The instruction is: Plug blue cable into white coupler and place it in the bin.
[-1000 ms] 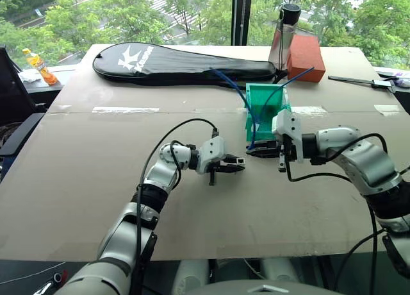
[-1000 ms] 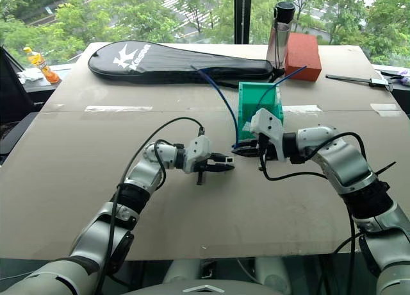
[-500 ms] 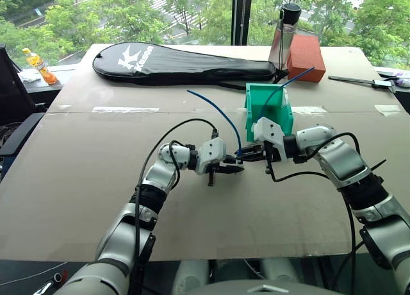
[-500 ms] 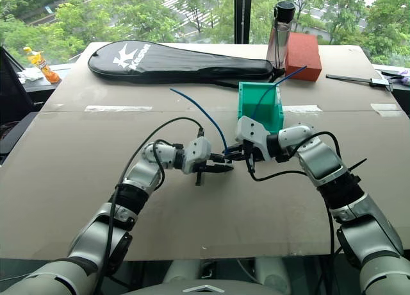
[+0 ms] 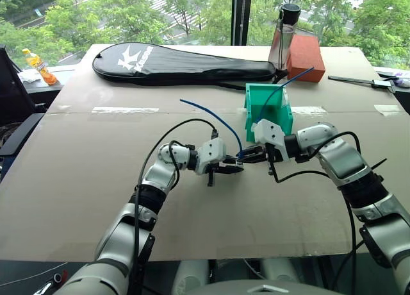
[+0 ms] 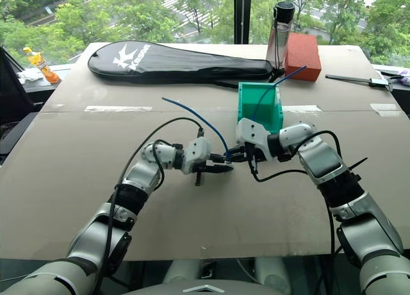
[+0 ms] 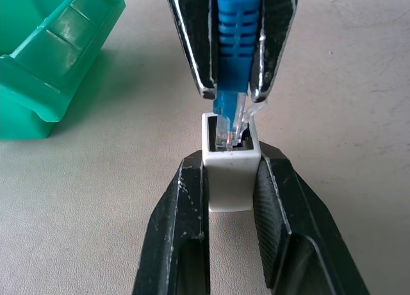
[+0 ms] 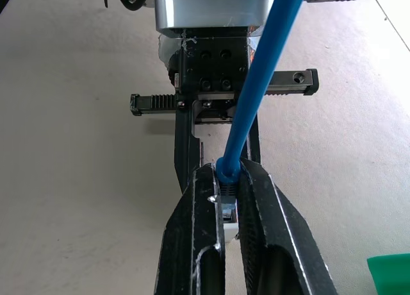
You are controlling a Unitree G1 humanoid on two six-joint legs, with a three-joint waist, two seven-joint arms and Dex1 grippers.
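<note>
Your left gripper (image 7: 229,179) clamps the white coupler (image 7: 229,173) socket-outward; your right gripper (image 7: 232,93) pinches the blue cable (image 7: 232,38) behind its plug, tip entering for insertion.

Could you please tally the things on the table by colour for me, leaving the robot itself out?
Blue: 2 – blue cable, second blue cable
White: 1 – white coupler
Green: 1 – bin
Black: 2 – racket cover, caliper
Red-brown: 1 – brick-like block
Clear: 1 – bottle
Total: 8
</note>
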